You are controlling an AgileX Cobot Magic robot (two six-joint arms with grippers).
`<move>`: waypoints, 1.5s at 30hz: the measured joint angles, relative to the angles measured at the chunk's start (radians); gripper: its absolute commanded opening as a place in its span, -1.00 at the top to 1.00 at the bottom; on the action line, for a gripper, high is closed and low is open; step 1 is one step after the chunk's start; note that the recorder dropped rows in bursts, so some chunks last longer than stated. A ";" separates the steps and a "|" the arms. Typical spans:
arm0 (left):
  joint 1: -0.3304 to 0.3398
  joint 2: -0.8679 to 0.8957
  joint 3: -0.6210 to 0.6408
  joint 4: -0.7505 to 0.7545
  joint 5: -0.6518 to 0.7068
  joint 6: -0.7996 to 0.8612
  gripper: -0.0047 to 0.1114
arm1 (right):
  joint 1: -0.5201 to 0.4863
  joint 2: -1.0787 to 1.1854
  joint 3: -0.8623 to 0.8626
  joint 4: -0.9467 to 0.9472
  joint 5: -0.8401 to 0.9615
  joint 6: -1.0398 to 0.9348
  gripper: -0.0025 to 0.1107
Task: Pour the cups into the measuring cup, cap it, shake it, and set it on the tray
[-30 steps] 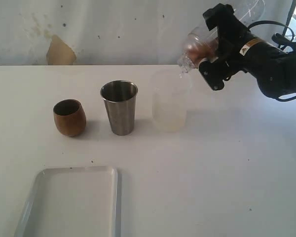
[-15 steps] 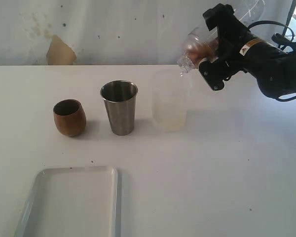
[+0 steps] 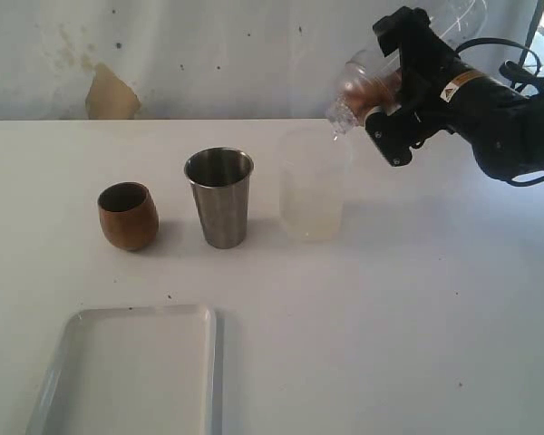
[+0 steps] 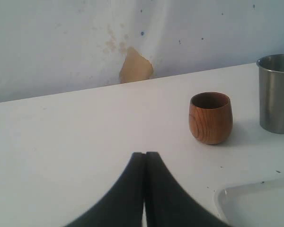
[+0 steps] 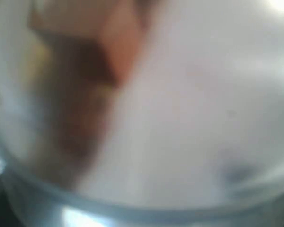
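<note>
My right gripper (image 3: 394,91) is shut on the clear measuring cup (image 3: 361,80) and holds it steeply tilted in the air. The cup's lower rounded end hangs just above the rim of a frosted beaker (image 3: 313,186), and something brown-orange shows inside near that end. The measuring cup (image 5: 170,118) fills the right wrist view as a blur. On the table stand the brown wooden cup (image 3: 127,216) (image 4: 210,118) and the steel tumbler (image 3: 219,199) (image 4: 277,94). The white tray (image 3: 213,362) (image 4: 227,196) lies at the front left. My left gripper (image 4: 145,153) is shut on nothing, short of the wooden cup.
A pale wall with a torn tan patch (image 3: 109,95) runs behind the table's far edge. The right arm's black body and cables (image 3: 512,118) hang over the table's right back part. White tabletop (image 3: 390,317) spreads right of the tray.
The tilted measuring cup's lower end has stayed still in the right gripper. Nothing has moved.
</note>
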 measured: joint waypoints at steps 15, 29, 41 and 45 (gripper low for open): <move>0.000 0.000 0.000 0.000 0.000 0.000 0.92 | 0.000 0.000 0.000 0.000 0.000 0.000 0.96; 0.000 0.000 0.000 0.000 0.000 0.000 0.92 | 0.000 0.000 0.000 0.000 0.000 0.000 0.96; 0.000 0.000 0.000 0.000 0.000 0.000 0.92 | 0.000 0.000 -0.010 0.013 0.031 0.000 0.96; 0.000 0.000 0.000 0.000 0.000 0.000 0.92 | 0.000 0.004 -0.036 0.022 0.082 0.000 0.96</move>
